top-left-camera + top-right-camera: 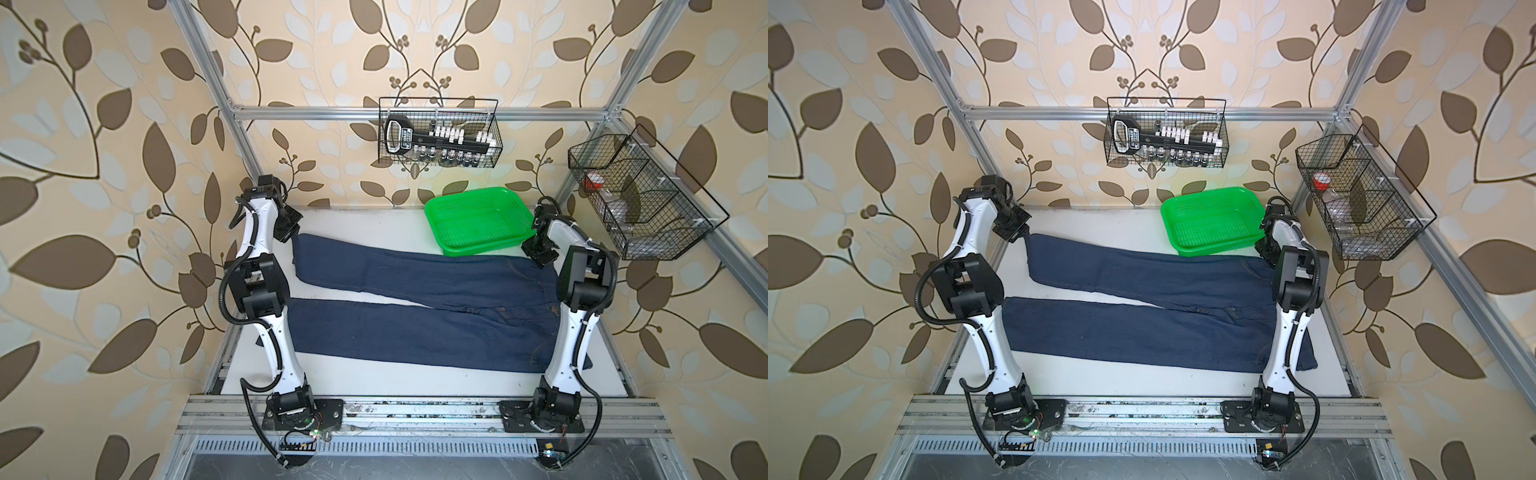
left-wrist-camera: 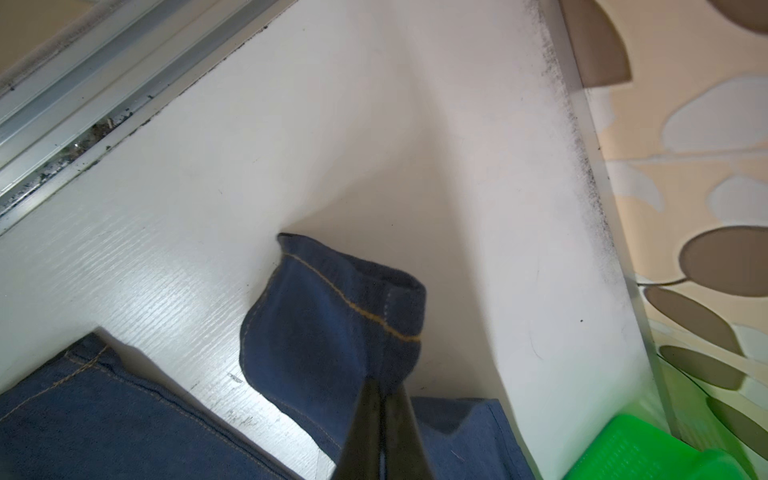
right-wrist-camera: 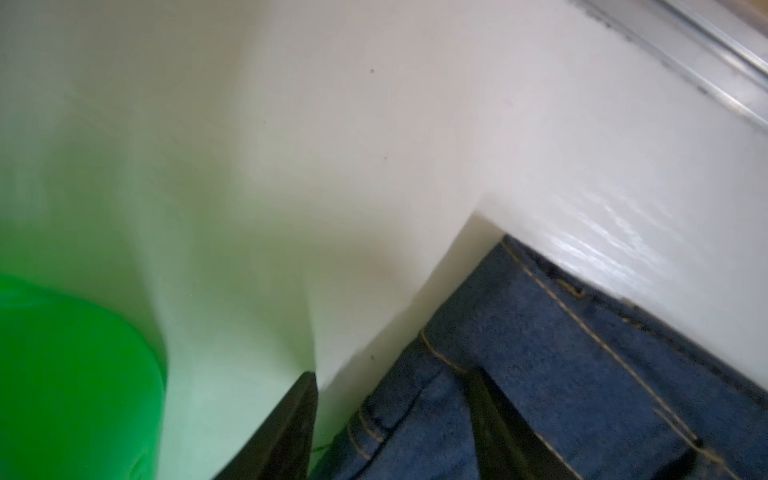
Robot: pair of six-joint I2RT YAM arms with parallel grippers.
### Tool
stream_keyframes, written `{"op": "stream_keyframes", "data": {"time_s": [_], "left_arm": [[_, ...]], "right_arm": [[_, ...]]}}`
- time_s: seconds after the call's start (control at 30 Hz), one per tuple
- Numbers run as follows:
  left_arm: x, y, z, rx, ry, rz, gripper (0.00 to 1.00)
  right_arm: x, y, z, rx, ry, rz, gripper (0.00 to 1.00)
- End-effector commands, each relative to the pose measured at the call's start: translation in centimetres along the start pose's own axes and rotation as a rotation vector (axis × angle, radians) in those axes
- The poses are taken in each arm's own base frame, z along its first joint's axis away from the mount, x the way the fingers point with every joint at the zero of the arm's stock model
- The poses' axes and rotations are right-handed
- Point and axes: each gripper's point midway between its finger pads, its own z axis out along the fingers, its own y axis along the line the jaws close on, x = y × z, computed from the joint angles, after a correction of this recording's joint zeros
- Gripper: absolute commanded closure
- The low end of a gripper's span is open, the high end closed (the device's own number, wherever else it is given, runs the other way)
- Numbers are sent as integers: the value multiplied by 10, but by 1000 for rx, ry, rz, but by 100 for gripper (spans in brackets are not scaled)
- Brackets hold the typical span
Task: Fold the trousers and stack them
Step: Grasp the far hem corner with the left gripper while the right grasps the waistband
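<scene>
Navy trousers (image 1: pixel 1142 332) spread flat on desk (image 1: pixel 1100 224), legs splayed leftward, waist at right. At far leg's hem corner: left pincer (image 1: pixel 1020 236). At far waist corner: right pincer (image 1: pixel 1266 248), beside green basket (image 1: pixel 1212 248).

Both top views bright and evenly lit; wallpaper (image 1: pixel 83 124) stretches at the corners. Soft shadow edges the trousers (image 1: pixel 415 332). Left wrist view: glare streaks on the table (image 2: pixel 166 291). Right wrist view smeared, basket (image 3: pixel 62 374) out of focus.

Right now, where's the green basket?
In both top views the basket sits at the back right of the table, just behind the waist end of the jeans.
</scene>
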Motion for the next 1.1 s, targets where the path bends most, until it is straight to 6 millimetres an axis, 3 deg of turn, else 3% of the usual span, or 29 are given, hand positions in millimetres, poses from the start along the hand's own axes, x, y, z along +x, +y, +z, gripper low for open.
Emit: {"op": "stream_keyframes", "data": {"time_s": [0.0,0.2,0.37,0.73,0.83,1.07], "left_arm": [[9,-12,-24,60,-9,1,100],[13,-9,-30,60,-10,13,100],[8,-4,-48,37,-62,14,100],[-6,27,-108,-77,-269,-19,100],[-2,39,-114,-102,-288,-35,100],[2,62,-136,-162,-358,-57,100]], "right_arm": [[24,-16,22,110,59,-14,46],[16,-6,11,79,28,-42,80],[-2,-1,-20,38,-31,-50,100],[-8,-10,-108,-163,-132,17,100],[-7,-17,-128,-212,-155,30,100],[-5,-42,-159,-274,-192,56,100]]}}
